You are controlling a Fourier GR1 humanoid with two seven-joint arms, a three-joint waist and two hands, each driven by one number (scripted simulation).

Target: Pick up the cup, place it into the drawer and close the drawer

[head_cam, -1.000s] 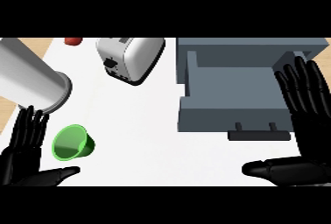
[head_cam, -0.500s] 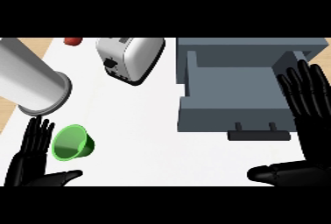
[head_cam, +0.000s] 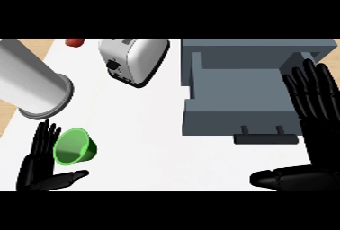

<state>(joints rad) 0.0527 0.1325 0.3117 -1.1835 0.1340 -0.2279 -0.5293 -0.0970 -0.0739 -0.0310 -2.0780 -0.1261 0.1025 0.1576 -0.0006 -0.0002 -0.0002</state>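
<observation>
A green cup [head_cam: 74,147] stands upright on the white counter at the lower left, its mouth up. My left hand [head_cam: 41,168] stands open just left of it, fingers straight up beside the rim and thumb stretched below the cup. The grey drawer [head_cam: 249,96] is pulled open at the right, its handle [head_cam: 266,138] facing the near edge. My right hand [head_cam: 313,134] is open over the drawer's right side, fingers straight and pointing away, thumb out to the left below the handle.
A white toaster [head_cam: 133,59] stands at the back centre. A large metal cylinder [head_cam: 32,86] lies at the left, close above the cup. A small red object [head_cam: 74,42] sits at the far edge. Bare counter lies between cup and drawer.
My left hand has slid lower and nearer the cup, its fingers now beside the rim. The right hand has stayed nearly in place. The cup stays put.
</observation>
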